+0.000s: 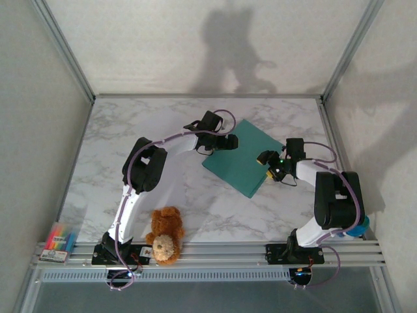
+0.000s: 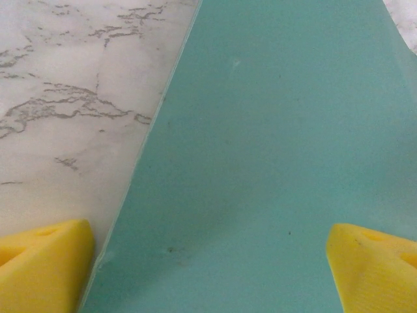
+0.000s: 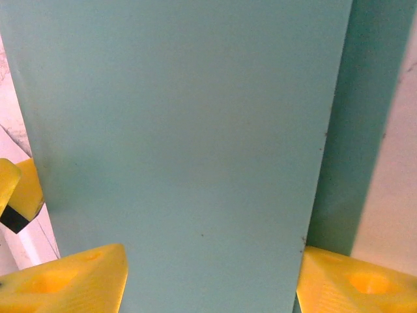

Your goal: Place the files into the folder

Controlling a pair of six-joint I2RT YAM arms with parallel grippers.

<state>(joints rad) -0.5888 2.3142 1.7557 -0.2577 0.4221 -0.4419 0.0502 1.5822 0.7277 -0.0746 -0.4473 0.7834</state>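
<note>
Teal folder (image 1: 246,160) lies flat on marble table (image 1: 130,124).

The closed teal folder (image 1: 246,155) lay flat, angled on the marble surface (image 1: 124,127), left jaws over its upper-left edge, right jaws at its right edge. A teddy bear (image 1: 165,235) sat near the left arm's base.

White links, bulky black joint housings showing on left arm (image 1: 140,173), right arm (image 1: 335,195); lilac cables (image 1: 225,112) looping along each; black bases (image 1: 111,251) sitting at near edge. Left gripper (image 1: 228,141), right gripper (image 1: 266,160) carrying black bodies, yellow wedge-shaped fingers (image 2: 45,267); small green light (image 1: 281,158) glowing on right wrist
</note>
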